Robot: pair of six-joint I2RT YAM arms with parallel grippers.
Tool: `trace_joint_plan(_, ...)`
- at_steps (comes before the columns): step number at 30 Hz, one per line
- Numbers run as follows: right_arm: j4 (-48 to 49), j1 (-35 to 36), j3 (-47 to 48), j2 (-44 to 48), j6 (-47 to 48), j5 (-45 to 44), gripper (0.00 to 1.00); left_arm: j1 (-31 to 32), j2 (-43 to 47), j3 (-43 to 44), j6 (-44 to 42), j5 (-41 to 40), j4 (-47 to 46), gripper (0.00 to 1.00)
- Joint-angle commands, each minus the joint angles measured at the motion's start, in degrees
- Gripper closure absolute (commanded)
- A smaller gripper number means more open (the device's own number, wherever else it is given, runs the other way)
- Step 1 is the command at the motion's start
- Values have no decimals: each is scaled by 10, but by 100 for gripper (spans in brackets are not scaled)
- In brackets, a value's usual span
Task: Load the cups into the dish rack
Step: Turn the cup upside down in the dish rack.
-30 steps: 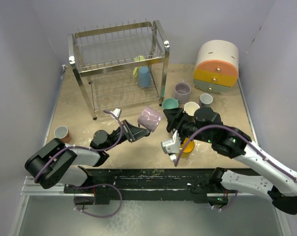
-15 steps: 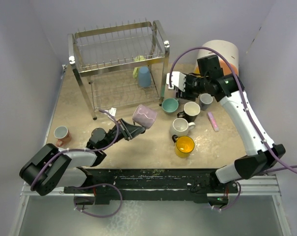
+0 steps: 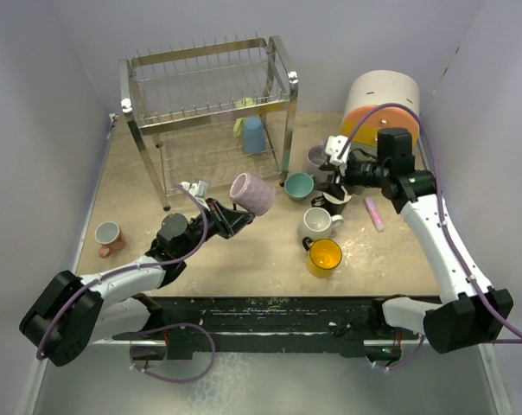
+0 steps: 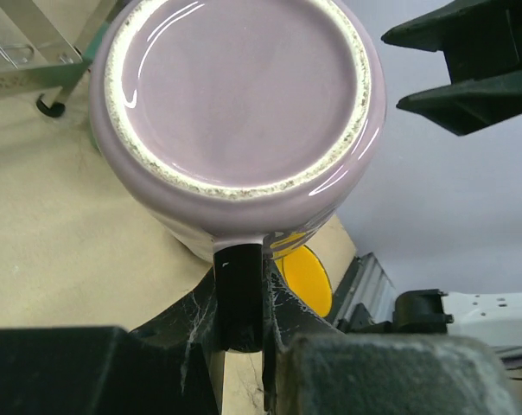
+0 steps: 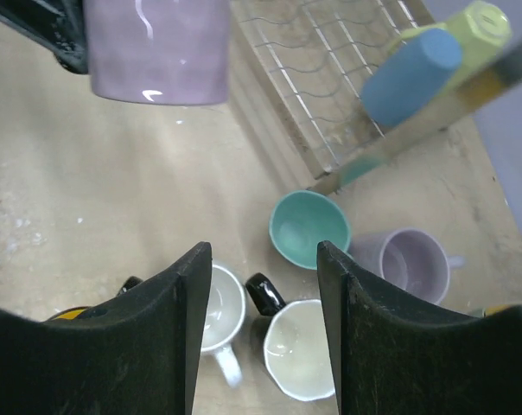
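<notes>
My left gripper (image 3: 232, 212) is shut on a lilac mug (image 3: 252, 192) and holds it off the table, tilted, in front of the dish rack (image 3: 207, 108). In the left wrist view the mug's base (image 4: 239, 95) faces the camera, with the gripper (image 4: 251, 281) pinching its black handle. My right gripper (image 3: 334, 175) is open and empty over a cluster of cups: teal (image 5: 309, 228), lilac (image 5: 412, 264), white (image 5: 218, 307) and a cream one with a black handle (image 5: 300, 346). A yellow mug (image 3: 324, 256) stands nearer. A blue cup (image 3: 254, 134) and a yellow-green one (image 3: 240, 121) sit on the rack's lower tier.
The round white-orange-yellow drawer unit (image 3: 380, 108) stands at the back right. A small flat pink bar (image 3: 374, 213) lies under the right arm. A small reddish-brown cup (image 3: 108, 233) stands alone at the left edge. The rack's chrome legs (image 3: 164, 203) reach the table.
The right arm swung from low at the centre up to the back, then down over the cup cluster. The left gripper carried the lilac mug a little left and farther back.
</notes>
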State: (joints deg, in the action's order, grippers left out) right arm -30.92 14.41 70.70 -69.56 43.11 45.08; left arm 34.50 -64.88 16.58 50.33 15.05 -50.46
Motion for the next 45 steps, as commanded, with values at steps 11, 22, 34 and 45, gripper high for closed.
trace_joint_plan(11,109,-59,-80,51,-70,112,45,-9,-63,153,-218,-88,33,100)
trace_joint_plan(22,78,-59,-77,53,-17,74,46,-32,-158,225,-255,-132,28,100)
trace_joint_plan(34,103,-60,-89,50,-7,36,46,-74,-266,254,-247,-187,-38,100)
trace_joint_plan(45,105,-59,-92,49,-1,33,47,-129,-324,300,-246,-189,-25,100)
